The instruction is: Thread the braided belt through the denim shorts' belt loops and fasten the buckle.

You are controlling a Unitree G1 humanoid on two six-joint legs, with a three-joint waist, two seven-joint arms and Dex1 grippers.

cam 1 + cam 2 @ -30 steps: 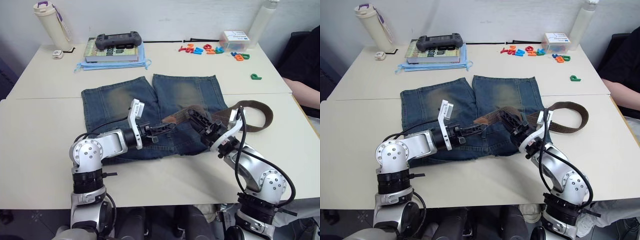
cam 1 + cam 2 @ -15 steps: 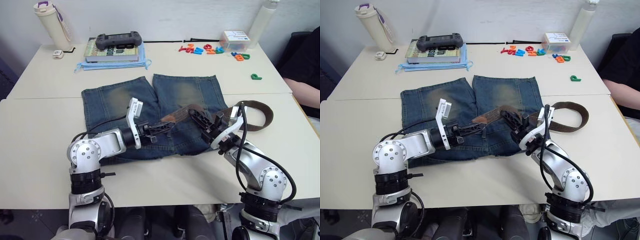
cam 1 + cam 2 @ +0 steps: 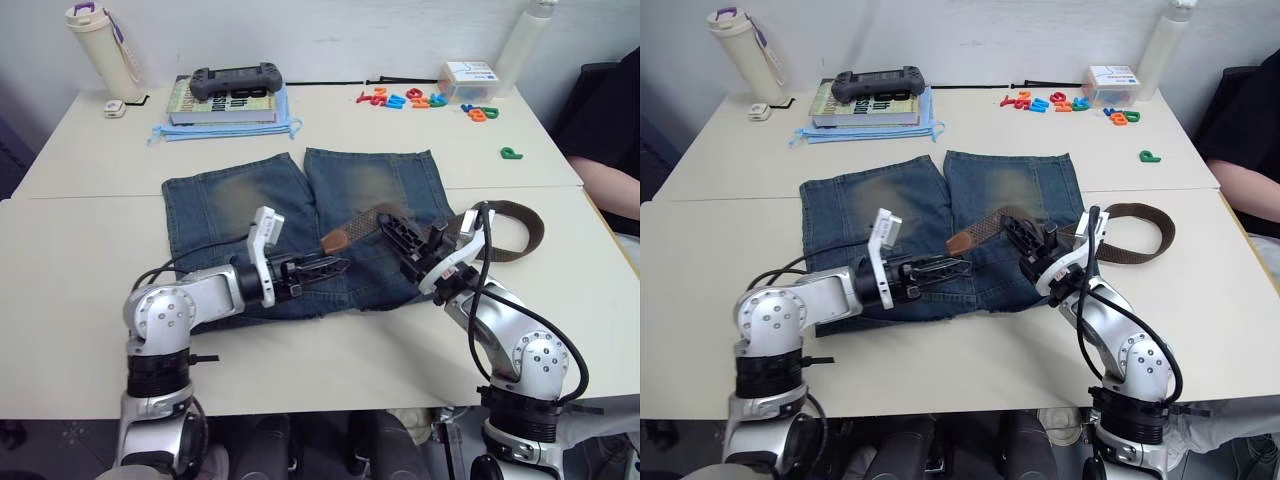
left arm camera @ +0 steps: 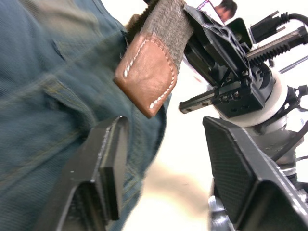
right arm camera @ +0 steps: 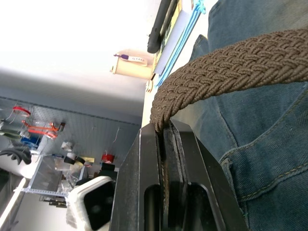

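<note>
Right gripper pinches the braided belt near its tan leather tip, holding that end raised over the denim shorts; the strap curves back in a loop on the table to the right of the shorts. Left gripper hangs with fingers apart, empty, just below the tip, above the waistband
</note>
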